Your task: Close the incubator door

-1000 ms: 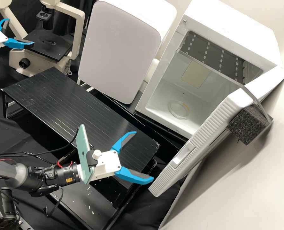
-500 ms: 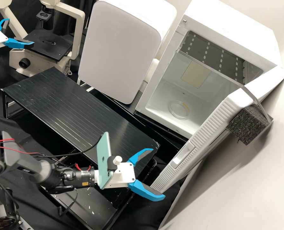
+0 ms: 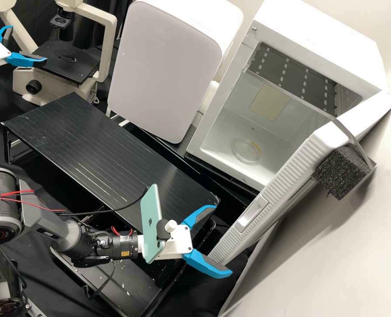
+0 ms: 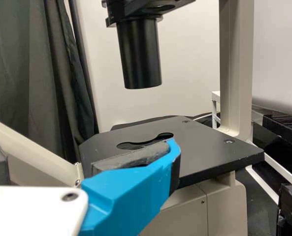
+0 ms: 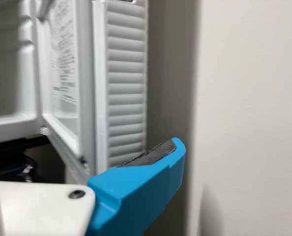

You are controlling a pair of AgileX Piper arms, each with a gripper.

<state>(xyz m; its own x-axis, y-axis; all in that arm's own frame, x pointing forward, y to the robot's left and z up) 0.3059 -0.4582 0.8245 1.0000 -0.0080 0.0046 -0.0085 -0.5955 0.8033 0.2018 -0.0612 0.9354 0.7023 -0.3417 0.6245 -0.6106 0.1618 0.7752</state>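
– How was the incubator door (image 3: 287, 169), seen wide open, best closed?
– By its outer face being pushed gently, near the free edge, with the lower finger (image 3: 204, 265).
– And the poses?
– The right gripper (image 3: 224, 240) was extended beside that edge, fingers widely parted, nothing clasped; the left gripper (image 3: 28, 43) was poised by the microscope (image 3: 65, 66), likewise spread and empty.

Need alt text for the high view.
White incubator with its door wide open and a clear round dish inside; the right gripper, fingers open, is near the door's free edge, contact unclear. At upper left, the left gripper, also open, is by a microscope. A low black table runs between.
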